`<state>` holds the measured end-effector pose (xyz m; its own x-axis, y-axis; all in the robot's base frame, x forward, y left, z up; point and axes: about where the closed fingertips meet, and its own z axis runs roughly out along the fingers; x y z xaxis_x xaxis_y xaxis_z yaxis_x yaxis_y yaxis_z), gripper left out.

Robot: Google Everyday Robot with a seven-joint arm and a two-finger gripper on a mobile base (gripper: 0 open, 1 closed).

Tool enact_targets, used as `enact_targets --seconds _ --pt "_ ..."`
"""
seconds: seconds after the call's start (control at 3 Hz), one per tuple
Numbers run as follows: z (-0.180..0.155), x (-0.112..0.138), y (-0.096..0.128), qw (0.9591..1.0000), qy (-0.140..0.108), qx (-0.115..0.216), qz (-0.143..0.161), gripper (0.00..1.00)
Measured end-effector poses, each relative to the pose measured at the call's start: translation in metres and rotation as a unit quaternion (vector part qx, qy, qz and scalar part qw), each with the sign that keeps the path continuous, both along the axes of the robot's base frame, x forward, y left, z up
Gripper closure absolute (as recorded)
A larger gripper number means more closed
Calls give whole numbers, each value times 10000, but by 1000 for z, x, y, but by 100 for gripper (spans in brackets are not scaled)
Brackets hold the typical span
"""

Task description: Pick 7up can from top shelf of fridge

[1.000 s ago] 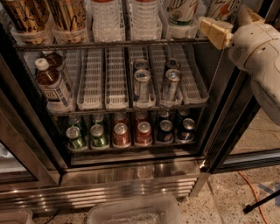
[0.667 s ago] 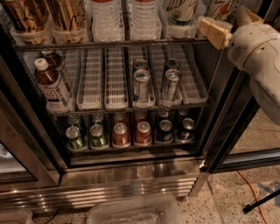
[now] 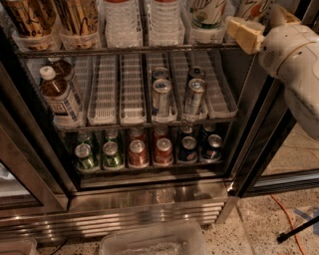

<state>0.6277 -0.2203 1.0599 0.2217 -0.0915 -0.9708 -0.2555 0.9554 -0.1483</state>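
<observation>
The fridge [image 3: 149, 199] stands open in front of me, with a brushed steel base panel. Its top shelf [image 3: 124, 50] is a dark wire rack at the upper edge of the view, holding tall cans and clear bottles. The 7up can [image 3: 207, 13] is white with green lettering and stands in the right part of that shelf; its top is cut off by the frame. A similar white can [image 3: 250, 10] stands right of it. My gripper [image 3: 243, 34], a cream block on the white arm [image 3: 294, 60], is at the shelf's right end, just right of and below the 7up can.
The middle rack holds brown bottles [image 3: 57, 94] and silver-blue cans [image 3: 162, 97] in ribbed trays. The lower rack holds short green [image 3: 85, 157], red [image 3: 138, 152] and dark cans [image 3: 188, 148]. A clear plastic bin [image 3: 149, 241] and an orange cable [image 3: 289, 219] lie on the floor.
</observation>
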Motion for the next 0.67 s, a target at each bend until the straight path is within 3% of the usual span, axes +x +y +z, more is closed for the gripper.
enact_targets --seconds 0.67 --pt "11 0 -14 9995 -64 303 -71 31"
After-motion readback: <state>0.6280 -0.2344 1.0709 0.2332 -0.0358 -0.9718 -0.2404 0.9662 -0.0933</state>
